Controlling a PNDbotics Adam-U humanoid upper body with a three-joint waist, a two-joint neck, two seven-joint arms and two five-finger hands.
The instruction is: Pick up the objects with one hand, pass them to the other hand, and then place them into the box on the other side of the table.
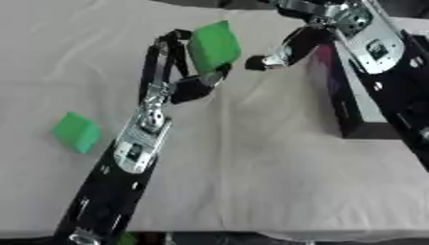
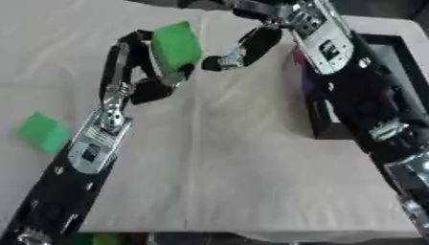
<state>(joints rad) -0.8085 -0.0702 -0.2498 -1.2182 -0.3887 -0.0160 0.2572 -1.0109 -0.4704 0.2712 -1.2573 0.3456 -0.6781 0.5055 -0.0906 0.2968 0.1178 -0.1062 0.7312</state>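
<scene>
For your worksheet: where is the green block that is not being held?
The loose green block lies on the table's left side, beside the left arm.

This is looking like a robotics lab or test station rather than a home or shop. A plain pale cloth is covering the counter [image 1: 276, 182], lying creased and bare of any household clutter. Two black arms with silver joints are reaching across it, showing exposed brackets and screws. The only props lying about are simple ones: a plain green block [image 1: 75, 132] resting on the cloth and a black box [image 2: 394, 57] sitting at the counter's right side. Beyond the far edge only a dark strip is showing, too indistinct to tell more.
</scene>
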